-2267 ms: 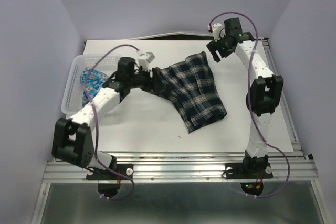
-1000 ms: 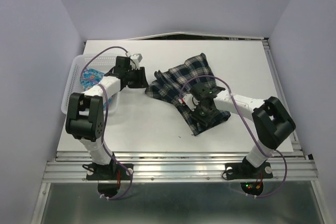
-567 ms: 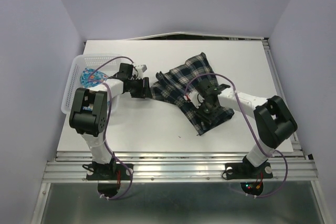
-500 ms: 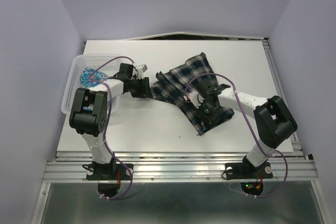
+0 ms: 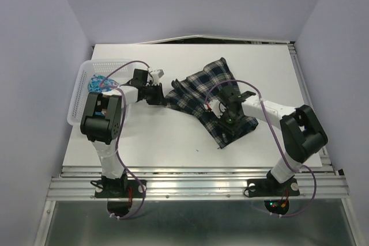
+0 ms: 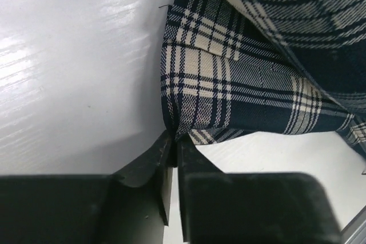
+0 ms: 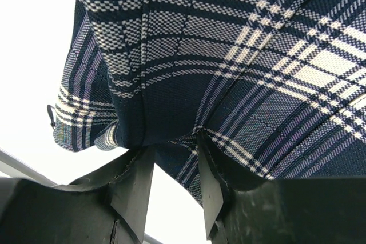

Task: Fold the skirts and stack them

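The dark plaid skirt (image 5: 202,87) lies spread and rumpled across the middle of the table. My left gripper (image 5: 161,97) is low at the skirt's left corner. In the left wrist view the left gripper (image 6: 173,141) is shut on the edge of the plaid skirt (image 6: 229,84). My right gripper (image 5: 226,120) sits on the skirt's near right part. Seen from the right wrist, the right gripper (image 7: 171,152) is open, its tips pressing into the plaid skirt (image 7: 229,55) with a pleat between them. The blue floral skirt (image 5: 98,83) lies in the basket.
A white lattice basket (image 5: 78,99) stands at the table's left edge, just left of the left arm. Purple walls close in both sides and the back. A metal rail runs along the near edge by the arm bases.
The left gripper has slid up to the plaid skirt's left corner and closed on it. The right arm has come down from the back right onto the skirt, its jaws narrowing a lot.
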Robot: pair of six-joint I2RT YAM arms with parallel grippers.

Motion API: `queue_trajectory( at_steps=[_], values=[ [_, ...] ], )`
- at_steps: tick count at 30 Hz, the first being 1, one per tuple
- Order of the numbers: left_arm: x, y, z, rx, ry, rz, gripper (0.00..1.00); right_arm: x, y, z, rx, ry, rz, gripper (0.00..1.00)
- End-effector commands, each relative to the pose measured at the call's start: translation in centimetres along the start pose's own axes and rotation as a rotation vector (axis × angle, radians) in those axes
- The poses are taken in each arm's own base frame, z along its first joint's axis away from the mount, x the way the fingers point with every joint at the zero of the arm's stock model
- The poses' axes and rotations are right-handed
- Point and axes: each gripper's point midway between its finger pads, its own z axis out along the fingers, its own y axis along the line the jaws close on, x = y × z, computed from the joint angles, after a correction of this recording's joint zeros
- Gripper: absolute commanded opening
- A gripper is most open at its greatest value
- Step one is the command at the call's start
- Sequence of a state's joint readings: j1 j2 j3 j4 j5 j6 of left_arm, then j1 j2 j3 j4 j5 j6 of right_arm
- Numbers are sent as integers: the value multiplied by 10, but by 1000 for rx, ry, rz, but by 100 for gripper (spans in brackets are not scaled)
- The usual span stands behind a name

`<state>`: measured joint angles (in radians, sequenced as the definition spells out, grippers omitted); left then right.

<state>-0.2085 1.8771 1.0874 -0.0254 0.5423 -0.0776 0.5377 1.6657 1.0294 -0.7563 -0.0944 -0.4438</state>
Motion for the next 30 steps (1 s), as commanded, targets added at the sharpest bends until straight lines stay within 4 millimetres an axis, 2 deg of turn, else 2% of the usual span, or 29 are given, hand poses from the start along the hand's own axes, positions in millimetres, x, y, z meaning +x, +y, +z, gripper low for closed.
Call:
queue_trajectory(
  at_steps=[1,2,3,8,9,10,12,14,18,19,20,23,25,26,27,29,30],
  values=[
    [-31,-5,-5,2,-71,99,7,34,5,10,-36,115,-5,41],
    [-36,-4,-8,-5,-80,129,1,36,5,11,-38,121,-9,40],
    [-44,0,-11,-42,-99,164,0,38,6,12,-41,126,-18,39],
    [-89,6,-41,-167,-215,321,0,48,8,15,-45,153,-28,37],
    [-104,8,-51,-216,-252,374,0,52,7,16,-45,159,-19,37],
    [-108,13,-53,-246,-259,392,0,53,8,16,-50,162,-20,37],
    [-128,16,-65,-306,-325,461,0,55,8,16,-50,164,-23,37],
    [-136,17,-70,-332,-347,485,0,58,10,17,-53,171,-22,37],
    [-147,17,-72,-365,-408,521,2,64,12,19,-59,183,-24,36],
    [-145,18,-69,-364,-399,536,9,64,12,19,-59,183,-23,36],
    [-141,18,-63,-360,-370,552,20,64,12,18,-60,181,-23,35],
    [-127,18,-55,-352,-295,558,42,58,8,14,-48,157,-13,34],
    [-123,17,-56,-338,-288,576,43,51,7,10,-47,134,-15,33],
    [-125,12,-63,-334,-309,596,42,47,10,8,-65,119,-16,33],
    [-118,13,-63,-332,-304,616,39,44,10,7,-70,111,-19,32],
    [-131,2,-80,-331,-378,649,37,40,9,4,-73,101,-33,32],
    [-131,-1,-84,-313,-387,673,40,39,8,3,-71,97,-49,32]
  ],
)
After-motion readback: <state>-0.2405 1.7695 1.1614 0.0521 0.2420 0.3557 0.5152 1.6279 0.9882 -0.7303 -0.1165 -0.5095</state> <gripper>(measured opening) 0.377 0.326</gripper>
